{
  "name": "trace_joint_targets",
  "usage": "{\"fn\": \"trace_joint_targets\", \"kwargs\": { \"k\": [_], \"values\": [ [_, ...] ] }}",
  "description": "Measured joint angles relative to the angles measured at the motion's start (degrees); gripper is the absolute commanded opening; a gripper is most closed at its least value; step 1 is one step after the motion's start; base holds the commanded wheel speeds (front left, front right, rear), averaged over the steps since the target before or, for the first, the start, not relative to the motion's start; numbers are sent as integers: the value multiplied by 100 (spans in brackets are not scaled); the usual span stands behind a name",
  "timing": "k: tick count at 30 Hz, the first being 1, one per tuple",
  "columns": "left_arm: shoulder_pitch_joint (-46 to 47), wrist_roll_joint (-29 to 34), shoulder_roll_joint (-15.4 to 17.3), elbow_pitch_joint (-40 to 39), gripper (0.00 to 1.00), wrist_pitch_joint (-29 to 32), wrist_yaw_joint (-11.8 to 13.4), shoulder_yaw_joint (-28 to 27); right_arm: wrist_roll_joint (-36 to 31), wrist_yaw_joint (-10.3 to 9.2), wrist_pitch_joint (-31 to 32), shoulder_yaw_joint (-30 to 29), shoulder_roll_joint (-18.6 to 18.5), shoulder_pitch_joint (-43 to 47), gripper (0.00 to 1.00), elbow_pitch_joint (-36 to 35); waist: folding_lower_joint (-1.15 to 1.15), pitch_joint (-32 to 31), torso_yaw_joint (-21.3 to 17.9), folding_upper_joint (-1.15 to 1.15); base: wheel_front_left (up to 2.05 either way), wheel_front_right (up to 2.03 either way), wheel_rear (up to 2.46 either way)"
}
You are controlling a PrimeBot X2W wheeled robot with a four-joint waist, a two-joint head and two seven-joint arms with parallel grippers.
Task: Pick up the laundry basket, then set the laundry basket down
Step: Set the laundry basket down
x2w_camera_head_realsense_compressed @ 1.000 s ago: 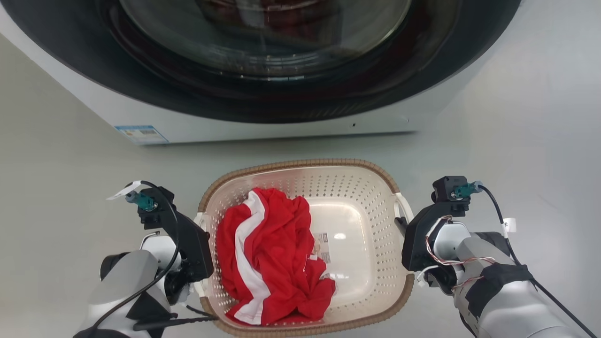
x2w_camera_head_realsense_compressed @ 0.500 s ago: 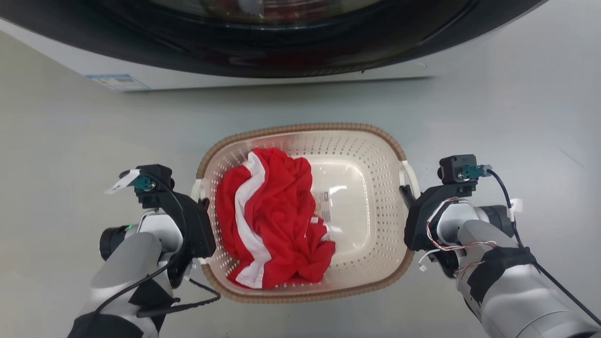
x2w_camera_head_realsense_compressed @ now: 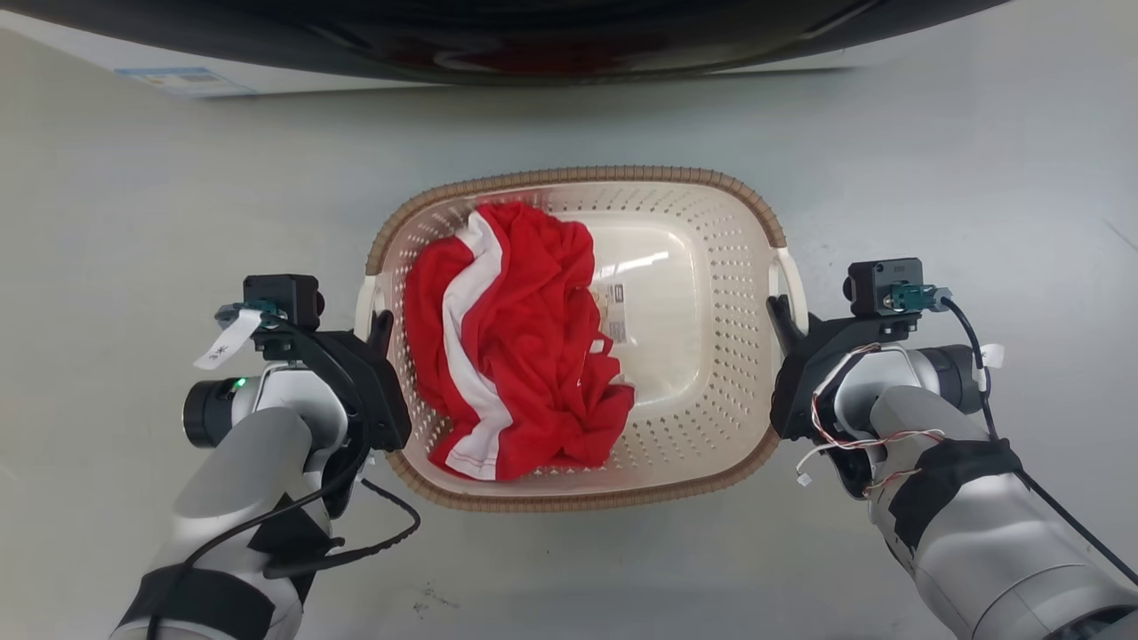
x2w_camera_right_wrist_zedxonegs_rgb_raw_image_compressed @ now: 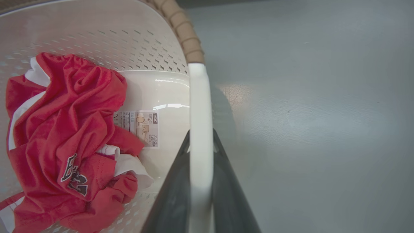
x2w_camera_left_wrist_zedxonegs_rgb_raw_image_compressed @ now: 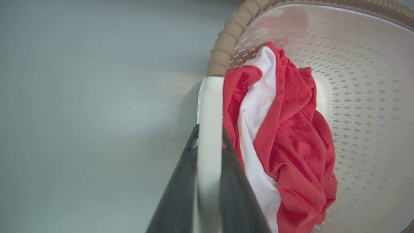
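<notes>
Left gripper (x2w_camera_left_wrist_zedxonegs_rgb_raw_image_compressed: 209,137) clamped on the white left handle (x2w_camera_left_wrist_zedxonegs_rgb_raw_image_compressed: 209,103) of the laundry basket (x2w_camera_head_realsense_compressed: 578,174). Right gripper (x2w_camera_right_wrist_zedxonegs_rgb_raw_image_compressed: 200,137) clamped likewise on the right handle (x2w_camera_right_wrist_zedxonegs_rgb_raw_image_compressed: 200,97), one dark finger on either side of each bar. Basket: cream-white, rounded-rectangular, perforated walls, brown woven-look rim, printed label (x2w_camera_head_realsense_compressed: 613,313) on its bottom. It lies between the two arms over the grey floor (x2w_camera_head_realsense_compressed: 933,160), near the washing machine (x2w_camera_head_realsense_compressed: 533,27); contact with the floor cannot be told. A crumpled red-and-white jersey (x2w_camera_head_realsense_compressed: 524,356) occupies its left half.

Glossy plastic laundry basket (x2w_camera_head_realsense_compressed: 578,174), matt red cloth (x2w_camera_head_realsense_compressed: 524,356)
</notes>
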State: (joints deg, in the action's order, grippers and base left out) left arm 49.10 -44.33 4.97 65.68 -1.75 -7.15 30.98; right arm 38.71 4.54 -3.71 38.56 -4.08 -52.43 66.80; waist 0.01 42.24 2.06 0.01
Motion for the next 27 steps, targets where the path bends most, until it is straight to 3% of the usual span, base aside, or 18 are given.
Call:
{"fn": "trace_joint_targets", "kwargs": {
  "k": [7,22,23,24,25,26,27],
  "values": [
    [37,113,-19,32,0,-290,0,43,-107,-8,-196,49,-8,-39,0,60,0,199,15,0,0,0,0],
    [34,51,-96,94,0,-231,7,175,-104,1,-264,78,-8,-49,0,252,-1,272,13,-1,0,0,0],
    [34,49,-96,103,0,-230,8,189,-104,7,-297,89,-8,-49,16,254,-1,273,13,-1,0,0,0],
    [34,48,-96,108,24,-230,8,199,-105,14,-321,98,-8,-49,89,250,-1,273,13,-1,0,0,0],
    [34,-13,-96,107,85,-227,0,212,-113,54,-390,123,-9,-49,100,240,-1,268,15,-1,0,0,0],
    [35,-73,-99,101,100,-207,2,230,-113,62,-430,125,-9,-50,100,223,-1,264,17,-1,0,0,0],
    [36,-92,-98,94,100,-188,1,257,-113,81,-460,129,-9,-55,100,211,-1,260,20,-1,0,0,0]
  ]
}}
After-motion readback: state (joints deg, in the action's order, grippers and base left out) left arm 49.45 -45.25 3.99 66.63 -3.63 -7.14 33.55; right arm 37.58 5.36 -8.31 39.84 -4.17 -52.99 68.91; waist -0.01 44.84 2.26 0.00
